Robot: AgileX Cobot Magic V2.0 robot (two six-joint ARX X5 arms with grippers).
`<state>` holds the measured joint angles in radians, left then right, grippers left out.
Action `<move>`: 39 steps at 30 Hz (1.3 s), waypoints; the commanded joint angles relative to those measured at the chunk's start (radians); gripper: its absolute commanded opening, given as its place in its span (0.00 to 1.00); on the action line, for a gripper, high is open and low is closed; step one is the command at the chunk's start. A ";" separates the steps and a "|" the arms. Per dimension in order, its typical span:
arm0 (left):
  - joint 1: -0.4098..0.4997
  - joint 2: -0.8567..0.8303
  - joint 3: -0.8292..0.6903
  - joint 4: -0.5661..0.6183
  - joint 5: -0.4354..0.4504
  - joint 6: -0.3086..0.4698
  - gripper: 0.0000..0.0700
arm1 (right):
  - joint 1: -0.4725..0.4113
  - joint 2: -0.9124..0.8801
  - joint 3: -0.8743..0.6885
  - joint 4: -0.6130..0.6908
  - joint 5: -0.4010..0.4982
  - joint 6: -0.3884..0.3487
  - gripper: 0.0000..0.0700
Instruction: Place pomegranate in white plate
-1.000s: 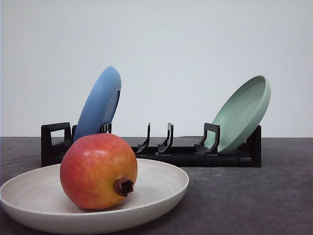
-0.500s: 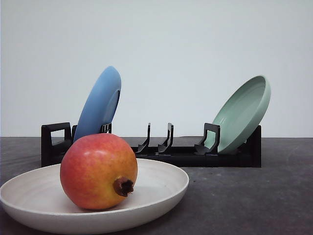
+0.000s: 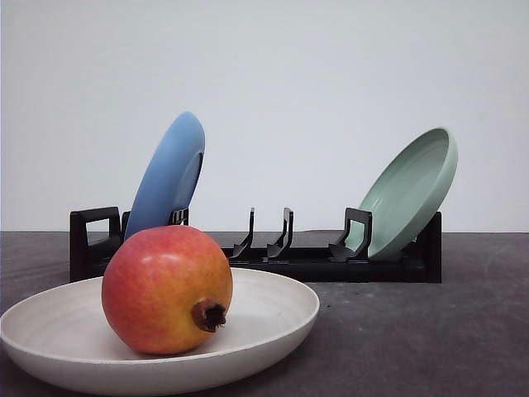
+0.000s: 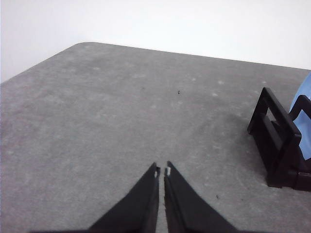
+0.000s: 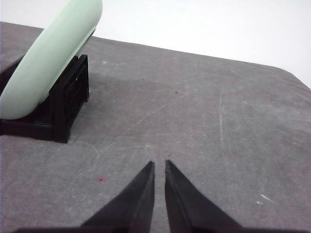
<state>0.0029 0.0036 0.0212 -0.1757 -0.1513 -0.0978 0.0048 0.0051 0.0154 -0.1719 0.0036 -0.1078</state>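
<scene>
The pomegranate [image 3: 165, 289], red fading to orange-yellow with a dark crown facing front right, rests inside the white plate [image 3: 281, 310] at the near left of the table. In the left wrist view my left gripper [image 4: 162, 171] is shut with nothing in it, above bare grey table. My right gripper [image 5: 159, 165] is also shut and holds nothing, over bare table beside the rack's end.
Behind the white plate stands a black dish rack [image 3: 289, 258]. A blue plate [image 3: 169, 174] leans in its left end and a pale green plate [image 3: 409, 192] in its right end. The rack's ends show in the wrist views [image 4: 279, 143] [image 5: 58, 109].
</scene>
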 commanded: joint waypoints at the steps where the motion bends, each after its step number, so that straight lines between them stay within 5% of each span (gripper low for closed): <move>1: 0.002 -0.001 -0.010 -0.005 0.002 -0.005 0.00 | 0.000 -0.002 -0.004 -0.012 0.004 0.006 0.05; 15: 0.002 -0.001 -0.010 -0.005 0.002 -0.005 0.00 | 0.000 -0.002 -0.004 -0.006 0.084 0.159 0.05; 39: 0.002 -0.001 -0.010 -0.005 0.002 -0.005 0.00 | 0.000 -0.002 -0.004 0.014 0.079 0.160 0.05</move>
<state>0.0029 0.0036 0.0212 -0.1757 -0.1513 -0.0978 0.0048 0.0051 0.0154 -0.1645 0.0792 0.0385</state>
